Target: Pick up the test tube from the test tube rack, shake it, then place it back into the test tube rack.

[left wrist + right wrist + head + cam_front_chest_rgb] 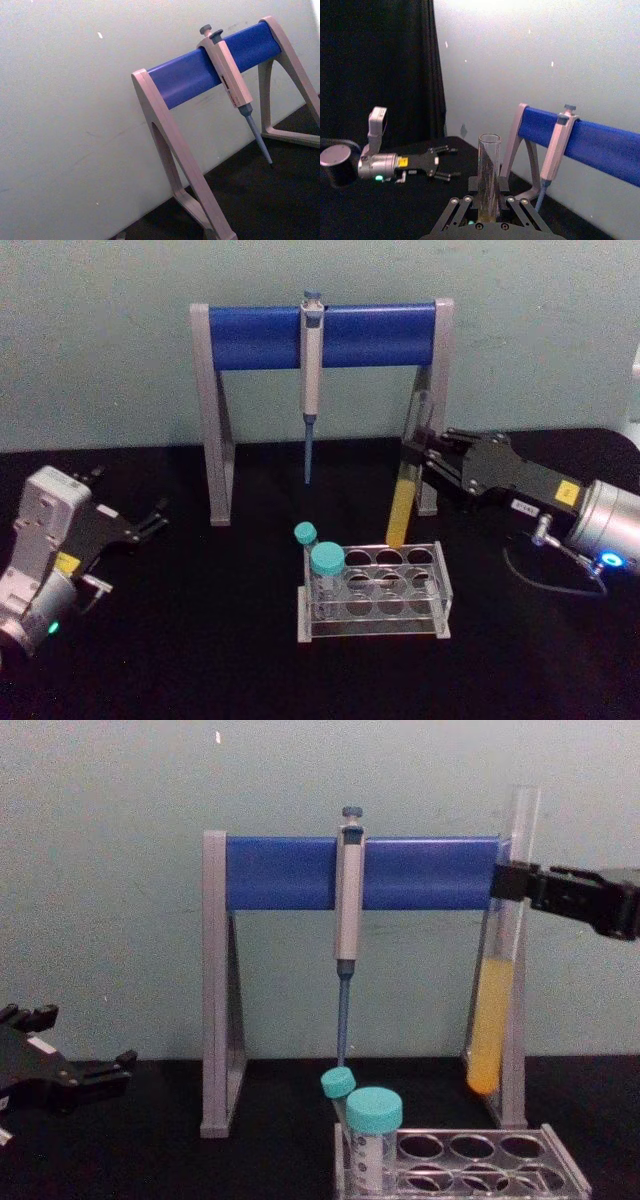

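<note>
1. Right gripper: it reaches in from the right edge of the table. Its fingers are closed on the upper half of the test tube, above the liquid line. In the right wrist view the tube's open mouth rises between the two fingers.
2. Test tube: it is held close to upright, open end up, with yellow-orange liquid in its lower part. In the chest view its round bottom hangs clear above the top plate of the test tube rack and touches nothing. The tube shows in front of the right leg of the pipette stand.
3. Test tube rack: made of clear plastic, it stands near the middle of the table, toward the front edge, below the held tube. Most of its holes are free. Two teal-capped tubes occupy its left end.
4. Pipette stand: it has grey legs and a blue bar and stands toward the back edge. A pipette hangs from the middle of the bar.
5. Left gripper: it is parked near the left edge, well apart from the rack. Its fingers are spread and hold nothing.
6. Progress: the lift out of the rack appears complete. Whether the shake is done cannot be judged from a single moment. What is left is any shaking not yet done, then lowering the tube into a free hole and letting go.
</note>
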Tool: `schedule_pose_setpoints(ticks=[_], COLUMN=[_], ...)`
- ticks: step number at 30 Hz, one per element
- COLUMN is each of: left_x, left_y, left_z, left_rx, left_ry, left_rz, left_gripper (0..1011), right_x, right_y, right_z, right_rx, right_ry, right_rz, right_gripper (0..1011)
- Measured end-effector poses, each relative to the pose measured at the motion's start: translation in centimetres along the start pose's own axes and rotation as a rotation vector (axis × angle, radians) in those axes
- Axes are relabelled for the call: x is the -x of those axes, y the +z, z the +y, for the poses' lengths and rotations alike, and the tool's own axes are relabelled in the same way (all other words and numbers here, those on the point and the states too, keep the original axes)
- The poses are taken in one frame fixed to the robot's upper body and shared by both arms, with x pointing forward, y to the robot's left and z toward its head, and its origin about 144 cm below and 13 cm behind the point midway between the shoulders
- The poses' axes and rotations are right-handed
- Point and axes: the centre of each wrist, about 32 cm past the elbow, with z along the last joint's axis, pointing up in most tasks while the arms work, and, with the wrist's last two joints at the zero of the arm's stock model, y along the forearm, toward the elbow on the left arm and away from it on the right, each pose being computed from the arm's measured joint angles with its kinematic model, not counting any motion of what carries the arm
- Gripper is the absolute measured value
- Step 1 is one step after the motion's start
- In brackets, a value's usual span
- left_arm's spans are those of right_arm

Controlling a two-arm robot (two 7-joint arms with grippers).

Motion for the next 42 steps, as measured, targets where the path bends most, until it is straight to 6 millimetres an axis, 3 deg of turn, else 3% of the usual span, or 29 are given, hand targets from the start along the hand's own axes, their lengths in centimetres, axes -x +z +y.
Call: schedule_pose_setpoints(ticks=[12, 42], left_x=[0.0, 0.0], left_y=[0.0, 0.0], left_z=[0.0, 0.0], left_rx=[0.0, 0.0], left_ry=[0.0, 0.0], left_rz=[0.0, 0.0], left_gripper=[1001, 1001], right_x=[0.3, 0.5], right_y=[0.7, -0.1], right_z=[-2.0, -2.3], right_rx=[0.049, 0.09], right_ry=[-0.077, -0.032], right_rz=[-0.056, -0.056], right_gripper=[228, 228])
